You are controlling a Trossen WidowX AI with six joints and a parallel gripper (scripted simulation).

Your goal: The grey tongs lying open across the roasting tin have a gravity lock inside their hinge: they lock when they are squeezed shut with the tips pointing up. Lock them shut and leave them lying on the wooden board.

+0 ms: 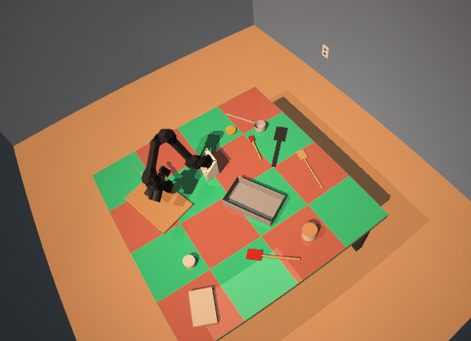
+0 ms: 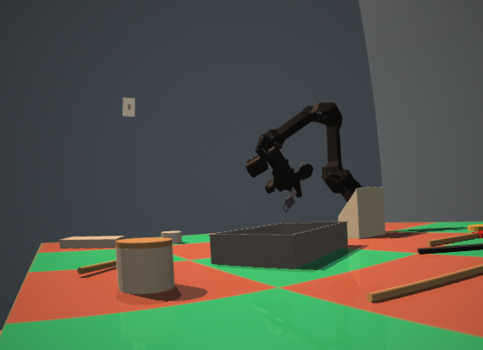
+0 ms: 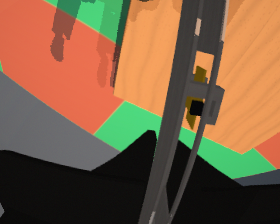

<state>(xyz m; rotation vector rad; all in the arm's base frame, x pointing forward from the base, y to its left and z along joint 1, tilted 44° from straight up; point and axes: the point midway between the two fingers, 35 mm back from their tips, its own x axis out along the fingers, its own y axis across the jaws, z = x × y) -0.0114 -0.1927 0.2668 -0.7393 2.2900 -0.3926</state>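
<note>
Claw (image 1: 166, 181) (image 2: 297, 186) (image 3: 156, 139): pinched firmly on grey tongs, raised clear of the table.

Grey tongs (image 1: 137, 169) (image 2: 290, 202) (image 3: 171, 105): one, held aloft; two long bars close together, running between the fingers in the wrist view. Yellow piece (image 3: 200, 74) and small black block (image 3: 196, 107) near the bars. Lock state: not readable.

Wooden board (image 1: 157, 211) (image 3: 151, 55): one, flat, partly beneath the claw in the top view, under shadow at one side.

Arm (image 1: 152, 155) (image 2: 333, 146): black, bent high at the elbow, mounted at a cream wedge-shaped stand (image 1: 213, 172) (image 2: 370, 212).

Roasting tin (image 1: 256, 198) (image 2: 253, 250): grey, rectangular, upright, apart from the board; no tongs across it.

Table (image 1: 222, 239) (image 2: 258, 327) (image 3: 61, 85): green and red checks.

Toward the far corner in the top view: white pot (image 1: 260, 126) with long handle; yellow disc (image 1: 230, 130) (image 2: 476, 228); small red-headed tool (image 1: 251, 138) (image 2: 455, 239); black spatula (image 1: 281, 134) (image 2: 451, 248); wooden spatula (image 1: 302, 155) (image 2: 425, 284).

Toward the near side: orange-topped jar (image 1: 309, 230) (image 2: 145, 267), upright; red spatula (image 1: 254, 255) (image 2: 98, 267), wooden-handled; short pale cylinder (image 1: 189, 261) (image 2: 172, 237); pale flat block (image 1: 204, 307) (image 2: 92, 242).
</note>
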